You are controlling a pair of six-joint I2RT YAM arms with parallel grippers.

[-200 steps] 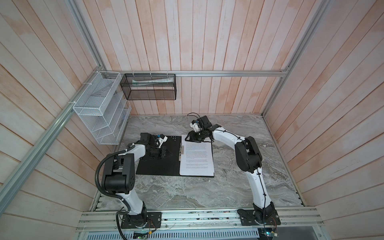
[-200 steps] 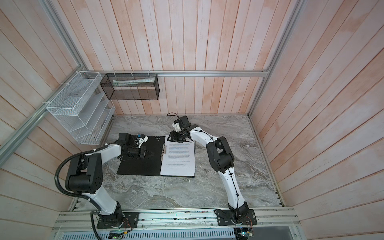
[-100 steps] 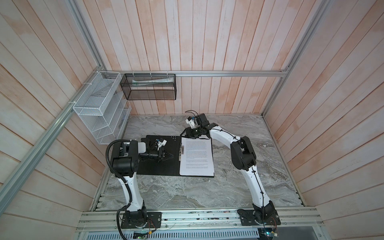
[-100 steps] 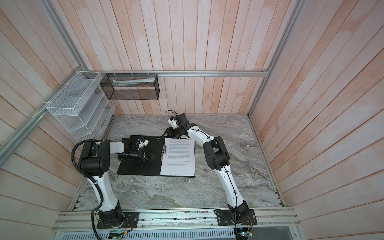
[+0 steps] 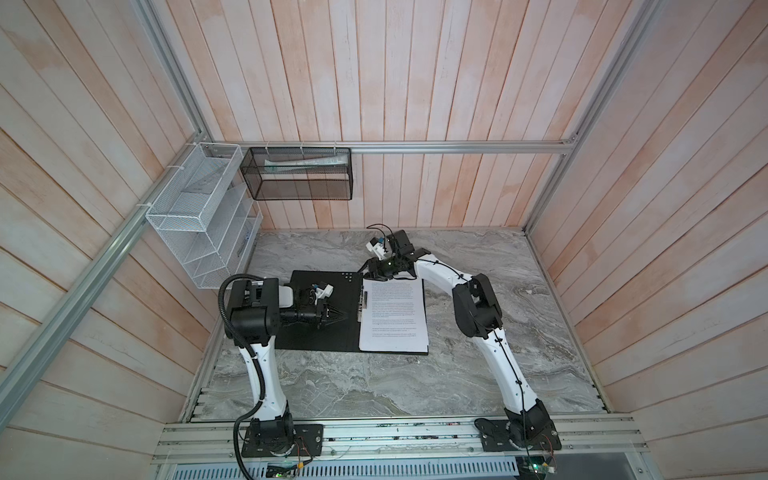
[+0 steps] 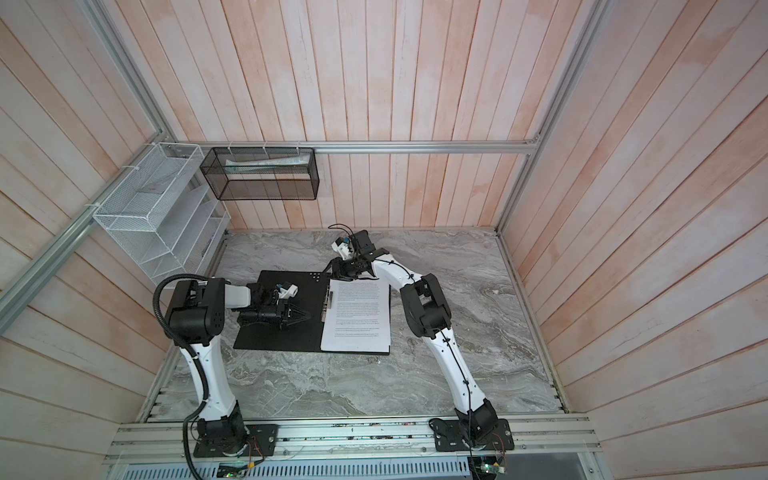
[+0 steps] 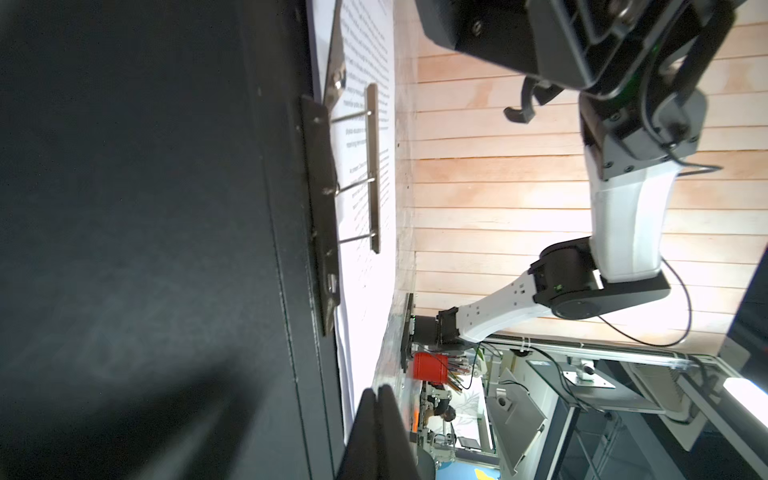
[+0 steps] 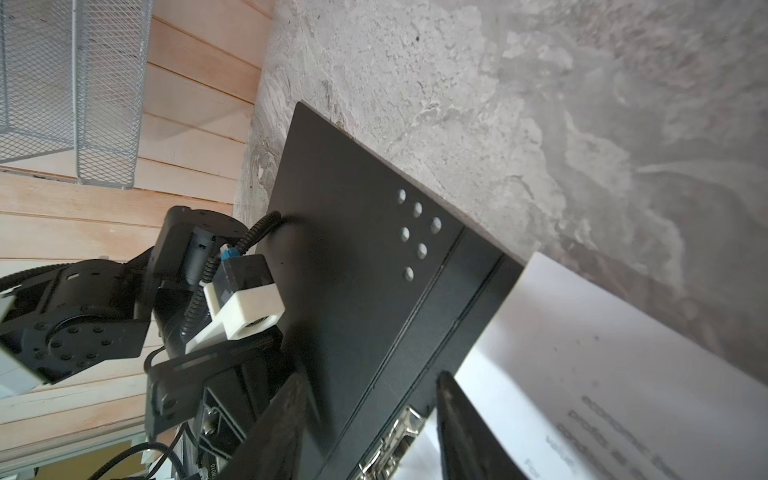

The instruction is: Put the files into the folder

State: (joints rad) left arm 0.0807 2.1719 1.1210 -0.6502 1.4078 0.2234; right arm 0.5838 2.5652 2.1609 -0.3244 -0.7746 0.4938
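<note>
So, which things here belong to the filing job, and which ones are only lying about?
For the job:
the open folder
the files, lying on its right half

Lying about:
the white wire rack
the black mesh basket

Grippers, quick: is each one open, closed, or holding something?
Left gripper: fingers closed, holding nothing.
Right gripper: fingers part open above the back edge of the folder, gripping nothing.

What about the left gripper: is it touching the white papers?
Apart. In both top views the shut left gripper points over the bare black half of the folder, with black showing between its tip and the files.
</note>
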